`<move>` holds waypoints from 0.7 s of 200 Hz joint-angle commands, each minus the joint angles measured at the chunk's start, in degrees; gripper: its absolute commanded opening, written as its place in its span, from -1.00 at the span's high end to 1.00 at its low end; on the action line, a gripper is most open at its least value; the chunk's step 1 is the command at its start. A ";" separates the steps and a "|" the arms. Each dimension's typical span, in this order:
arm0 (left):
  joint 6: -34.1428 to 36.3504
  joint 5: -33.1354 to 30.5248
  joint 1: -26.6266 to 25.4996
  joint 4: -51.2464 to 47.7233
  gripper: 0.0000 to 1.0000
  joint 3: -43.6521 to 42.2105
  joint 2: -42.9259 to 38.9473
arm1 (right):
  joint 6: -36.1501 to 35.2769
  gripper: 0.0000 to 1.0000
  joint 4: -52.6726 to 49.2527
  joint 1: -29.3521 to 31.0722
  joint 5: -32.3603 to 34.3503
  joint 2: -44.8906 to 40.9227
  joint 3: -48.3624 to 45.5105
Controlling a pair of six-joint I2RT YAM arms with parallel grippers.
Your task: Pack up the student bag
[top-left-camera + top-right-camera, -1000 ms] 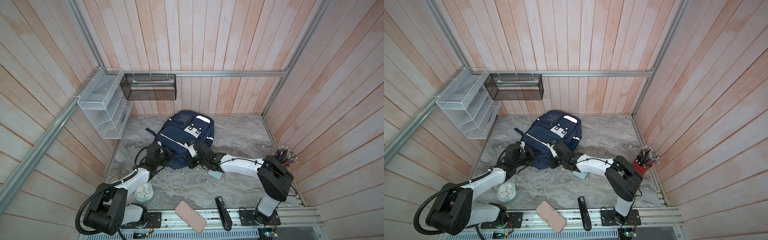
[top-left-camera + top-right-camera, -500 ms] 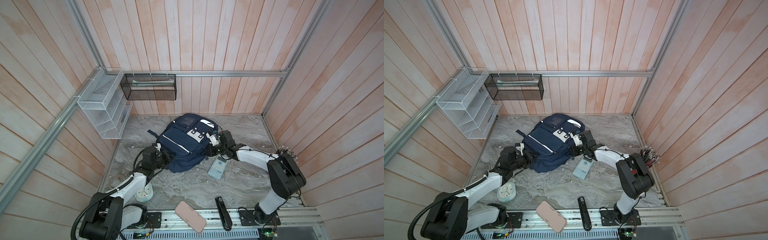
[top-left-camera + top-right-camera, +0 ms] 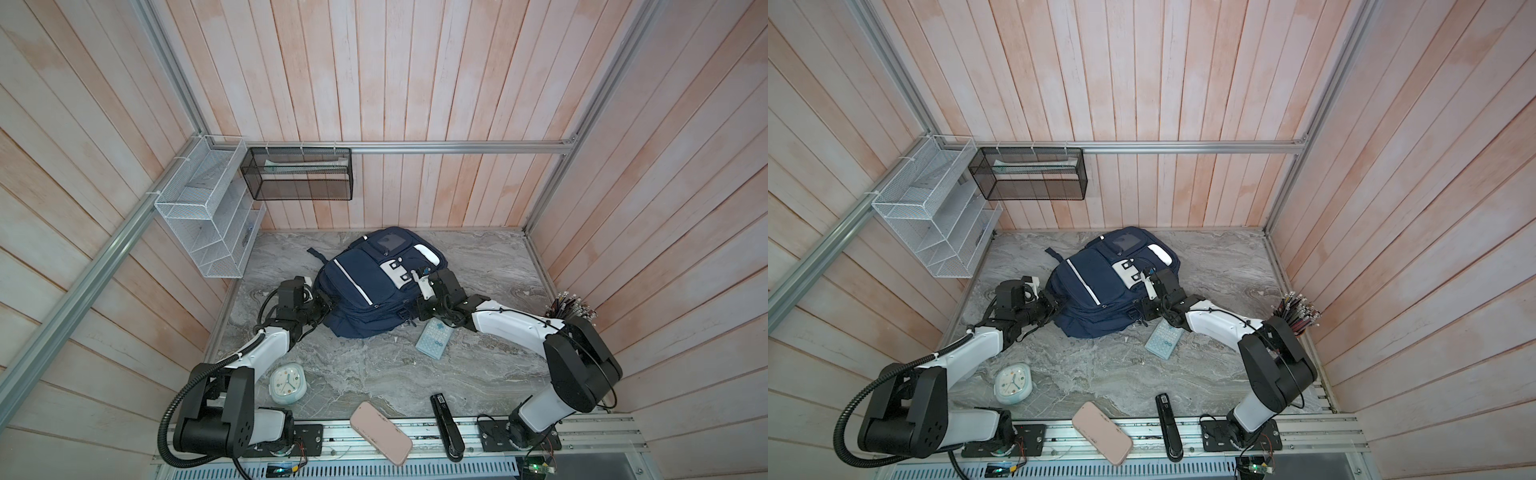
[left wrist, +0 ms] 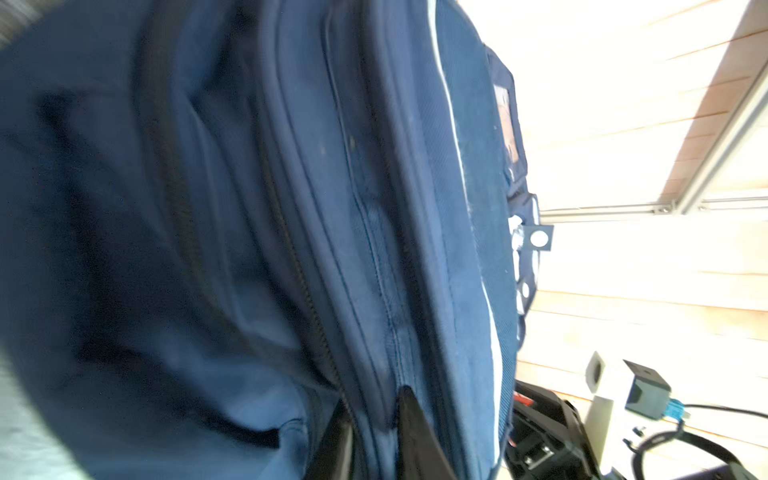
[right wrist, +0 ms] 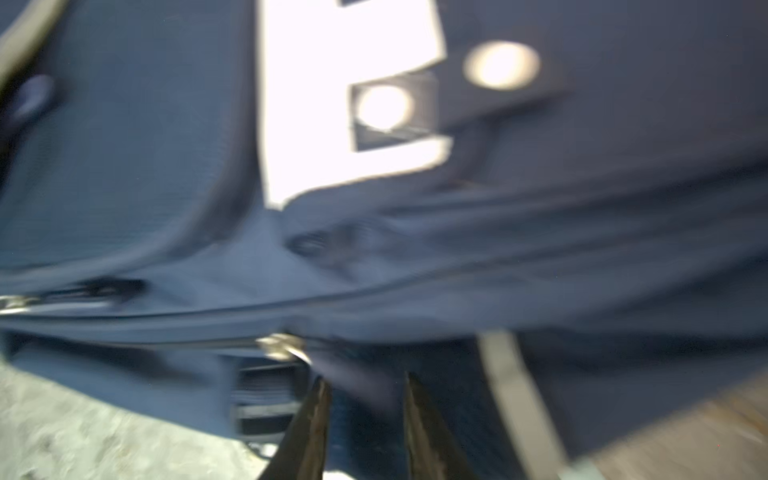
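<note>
One student bag (image 3: 365, 299), clock (image 3: 287, 383), calculator (image 3: 434, 341), pink case (image 3: 380, 432), likely stapler (image 3: 445, 426); two wall baskets (image 3: 195, 208) (image 3: 299, 191).

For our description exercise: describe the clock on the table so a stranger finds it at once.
Start at the navy student bag on the marble table. Near its front edge, by the left arm, lies the clock, face up. Only it is mint with a white dial.
</note>
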 commanded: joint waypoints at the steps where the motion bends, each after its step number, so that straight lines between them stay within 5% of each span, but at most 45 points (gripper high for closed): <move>1: 2.66 -5.50 0.48 -2.08 0.37 0.53 -4.54 | 1.73 0.07 -4.94 -0.81 12.57 -4.43 -0.51; 32: 3.06 -8.50 0.16 -6.55 0.09 0.57 -10.06 | -2.41 -0.10 -3.45 -0.77 9.35 -8.03 0.94; 61: 5.68 -12.71 -6.27 -7.93 0.00 1.58 -14.10 | -10.06 -0.15 11.91 -0.60 4.00 -10.65 -2.73; 96: 9.44 -20.78 -16.12 -7.61 0.03 2.02 -14.57 | -33.21 0.01 22.80 0.32 -13.24 -8.10 -4.27; 140: 6.81 -19.08 -17.74 -2.74 0.10 -1.54 -12.91 | -54.83 0.00 20.97 3.73 -15.27 0.32 1.18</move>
